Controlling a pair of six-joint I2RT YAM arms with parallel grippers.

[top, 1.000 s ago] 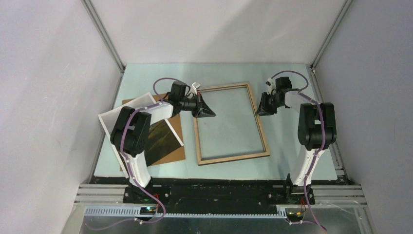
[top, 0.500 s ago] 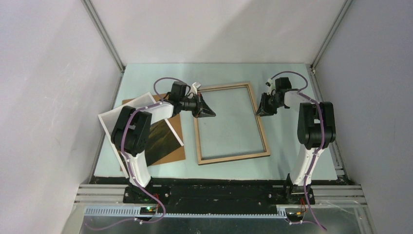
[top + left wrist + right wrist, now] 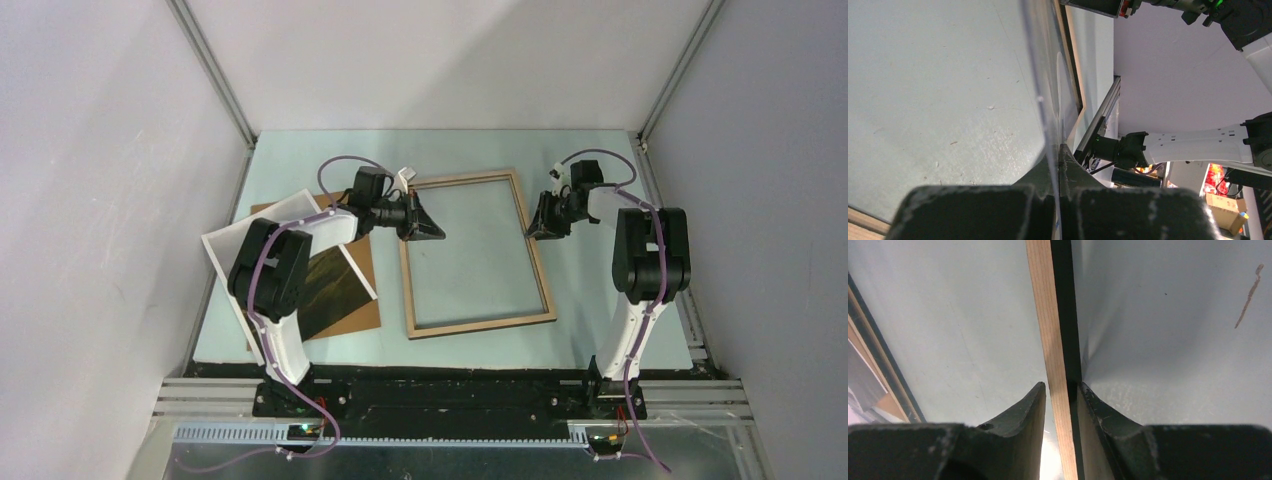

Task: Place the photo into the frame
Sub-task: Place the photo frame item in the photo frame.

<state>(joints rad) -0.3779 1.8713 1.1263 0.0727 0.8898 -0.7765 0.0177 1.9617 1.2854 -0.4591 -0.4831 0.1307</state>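
left fingers pinch the pane of the frame; right fingers straddle its rail, grip unclear

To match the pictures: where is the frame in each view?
Top external: frame at centre of table.
Left wrist: its clear pane up the centre, in left hand.
Right wrist: its wooden rail up the centre, in right hand.
Shared landmark: the pale green table.
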